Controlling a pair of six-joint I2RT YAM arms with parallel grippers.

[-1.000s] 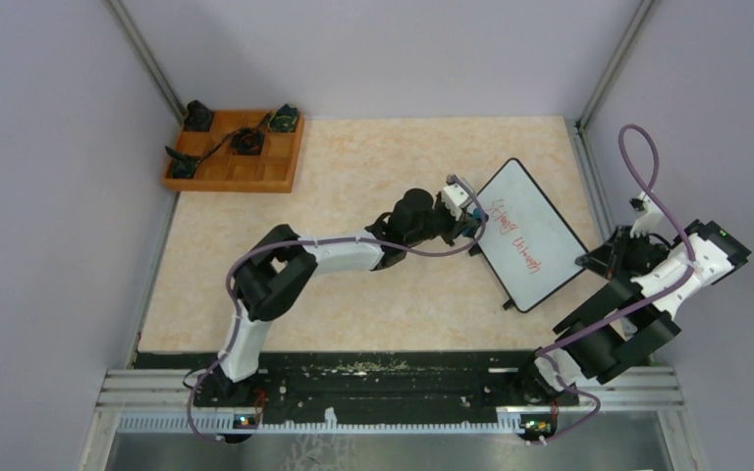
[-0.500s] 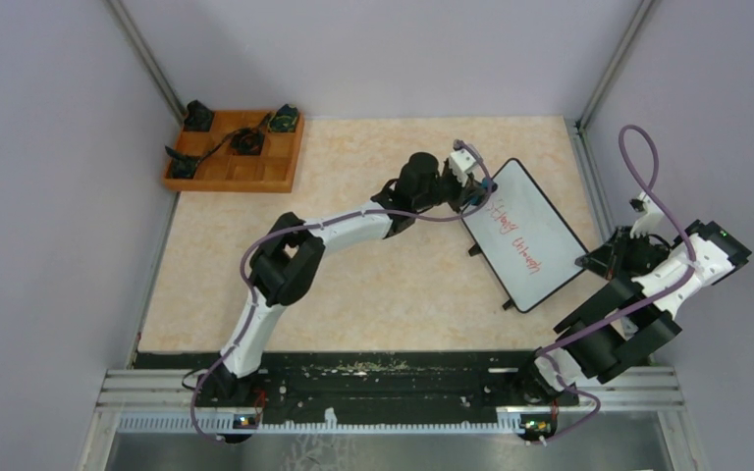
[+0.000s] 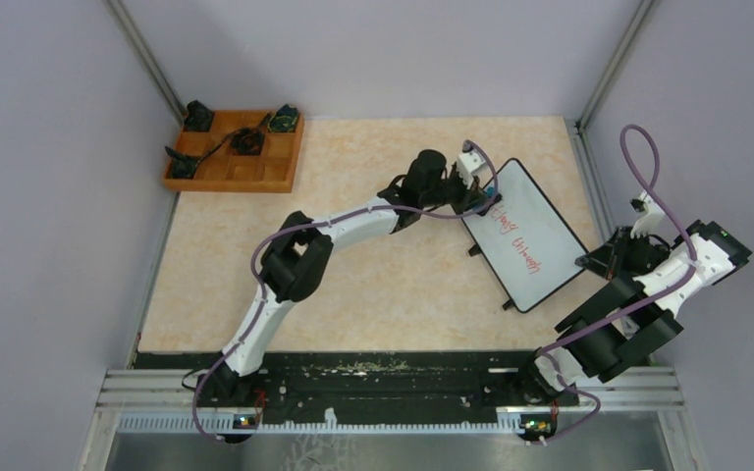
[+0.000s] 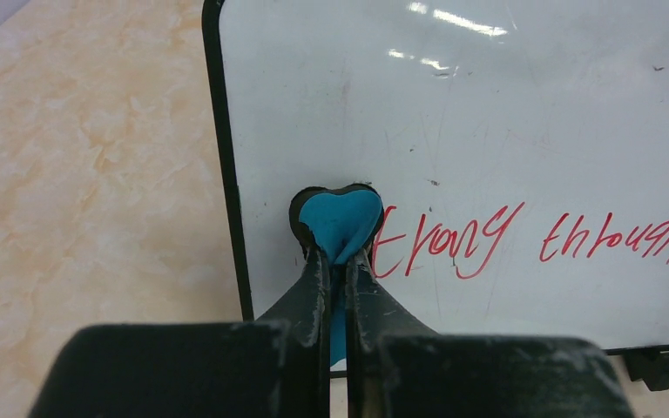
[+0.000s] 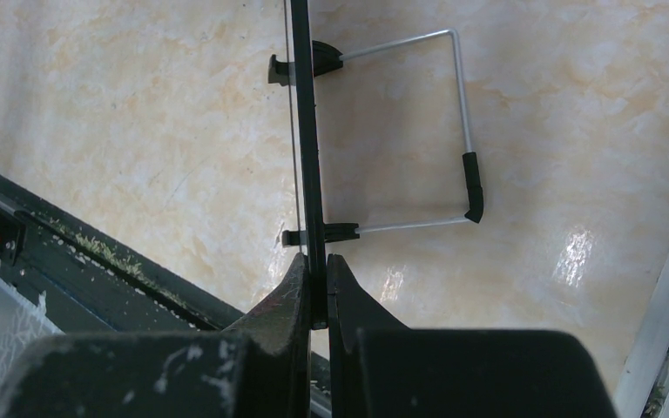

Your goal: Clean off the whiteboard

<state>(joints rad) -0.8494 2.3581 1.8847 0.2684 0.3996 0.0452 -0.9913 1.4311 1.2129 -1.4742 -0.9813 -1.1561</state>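
The whiteboard (image 3: 535,235) lies at the right of the table, white with a thin black frame and red handwriting (image 4: 531,239). My left gripper (image 3: 481,192) is shut on a small blue eraser (image 4: 341,225), which rests on the board near its left edge, just left of the red word "strong". My right gripper (image 3: 599,257) is shut on the board's right edge; the right wrist view shows the board edge-on (image 5: 307,139) between the jaws, with its wire stand (image 5: 453,131) behind.
An orange wooden tray (image 3: 236,152) with several black parts sits at the far left back. Metal frame posts stand at the back corners. A black rail (image 3: 393,378) runs along the table's near edge.
My left arm has stretched further away, carrying the eraser from the board's near left edge up to its far left part. The board has not shifted. The right arm has not moved.
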